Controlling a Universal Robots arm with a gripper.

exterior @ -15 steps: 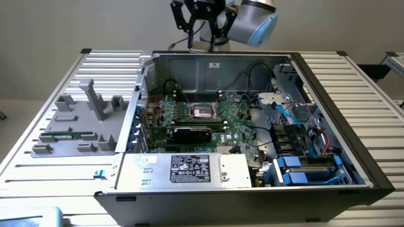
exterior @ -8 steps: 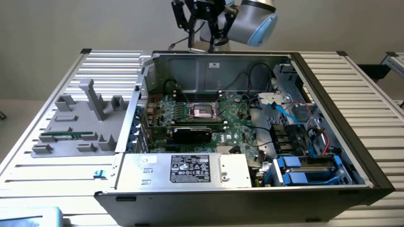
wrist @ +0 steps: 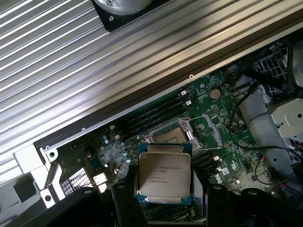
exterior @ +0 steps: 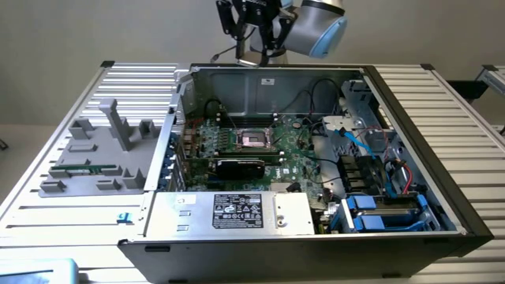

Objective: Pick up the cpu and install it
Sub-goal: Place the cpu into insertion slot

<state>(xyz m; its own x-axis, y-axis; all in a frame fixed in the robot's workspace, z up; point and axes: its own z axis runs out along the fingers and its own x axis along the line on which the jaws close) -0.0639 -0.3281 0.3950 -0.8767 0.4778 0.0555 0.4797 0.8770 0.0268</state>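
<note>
The cpu point(wrist: 164, 172), a small square chip with a pale metal top and printed text, sits between the two black fingers point(wrist: 124, 201) of my gripper point(wrist: 165, 196), which is shut on it. In the exterior view the gripper point(exterior: 254, 50) hangs high above the back wall of the open computer case point(exterior: 316, 77), with the pale chip point(exterior: 254, 57) at its tips. The open CPU socket point(exterior: 254, 139) lies on the green motherboard well below; in the wrist view the socket point(wrist: 173, 137) shows just beyond the held chip's edge.
A black graphics card point(exterior: 240, 167) sits just in front of the socket. The power supply point(exterior: 236, 213) fills the case's front, and blue drive bays point(exterior: 387, 213) and cables lie at the exterior view's right. A grey fixture point(exterior: 103, 154) holding a green memory stick point(exterior: 79, 170) stands outside the case.
</note>
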